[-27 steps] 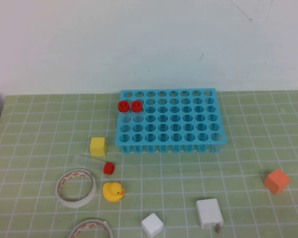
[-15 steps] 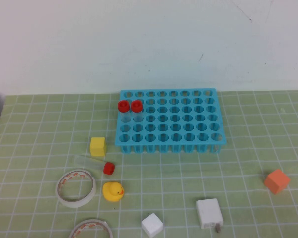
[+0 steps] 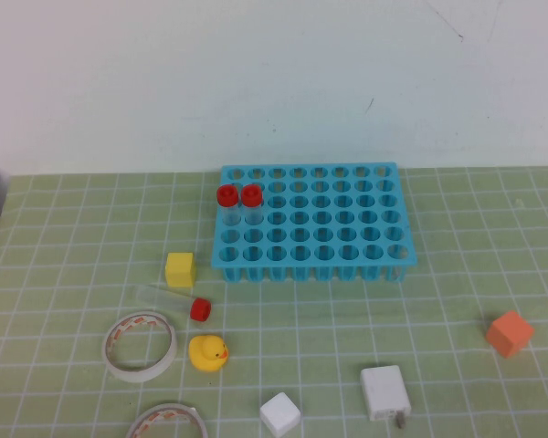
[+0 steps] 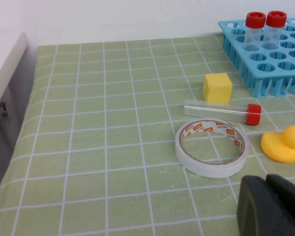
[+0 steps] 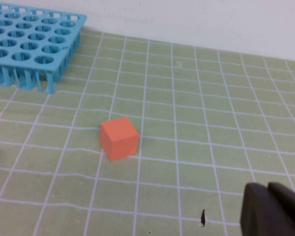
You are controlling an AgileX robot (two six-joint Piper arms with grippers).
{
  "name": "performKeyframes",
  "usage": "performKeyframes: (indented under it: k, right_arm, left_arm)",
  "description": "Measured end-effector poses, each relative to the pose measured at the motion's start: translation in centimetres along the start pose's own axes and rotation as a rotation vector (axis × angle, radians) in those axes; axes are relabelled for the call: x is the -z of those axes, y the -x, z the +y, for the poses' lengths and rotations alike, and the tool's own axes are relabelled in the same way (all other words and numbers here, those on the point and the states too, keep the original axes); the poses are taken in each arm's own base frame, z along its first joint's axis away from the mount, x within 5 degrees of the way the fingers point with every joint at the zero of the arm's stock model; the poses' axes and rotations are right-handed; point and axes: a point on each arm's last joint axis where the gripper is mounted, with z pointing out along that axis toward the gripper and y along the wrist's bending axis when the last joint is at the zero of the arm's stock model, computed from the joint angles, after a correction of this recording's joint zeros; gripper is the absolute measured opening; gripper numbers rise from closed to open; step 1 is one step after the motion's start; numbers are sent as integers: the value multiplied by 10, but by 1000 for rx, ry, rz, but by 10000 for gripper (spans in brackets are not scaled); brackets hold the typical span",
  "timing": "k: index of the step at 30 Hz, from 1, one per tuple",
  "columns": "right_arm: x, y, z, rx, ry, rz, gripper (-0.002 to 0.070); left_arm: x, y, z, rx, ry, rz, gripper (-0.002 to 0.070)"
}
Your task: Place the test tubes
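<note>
A blue test tube rack (image 3: 312, 224) stands at the back middle of the green mat. Two red-capped tubes (image 3: 239, 203) stand upright in its left holes, also in the left wrist view as tubes (image 4: 265, 30). A third clear tube with a red cap (image 3: 176, 302) lies flat on the mat in front of the rack's left end, seen close as the lying tube (image 4: 222, 111). My left gripper (image 4: 265, 196) is shut and empty, hovering near the tape roll and duck. My right gripper (image 5: 266, 202) is shut and empty, near the orange cube. Neither arm shows in the high view.
Around the lying tube sit a yellow cube (image 3: 180, 269), a white tape roll (image 3: 141, 344), a yellow duck (image 3: 207, 352) and a second tape roll (image 3: 167, 422). A white cube (image 3: 280, 413), white charger (image 3: 384, 392) and orange cube (image 3: 510, 333) lie along the front. A grey edge (image 4: 2, 93) stands left.
</note>
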Motion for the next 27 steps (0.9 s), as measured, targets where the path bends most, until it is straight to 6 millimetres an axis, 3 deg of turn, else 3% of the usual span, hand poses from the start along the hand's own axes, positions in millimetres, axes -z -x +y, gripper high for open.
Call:
performKeyframes:
  k: [16, 21, 27]
  right_arm:
    - [0, 0, 0, 0, 0, -4, -1]
    - [-1, 8, 0, 0, -5, -119, -1]
    - [7, 36, -1, -6, -18, -438, -1]
  left_arm:
    - [0, 1, 0, 0, 0, -16, -1]
    - [2, 18, -1, 0, -6, -200, -1]
    - [12, 46, -1, 0, -16, -530, -1]
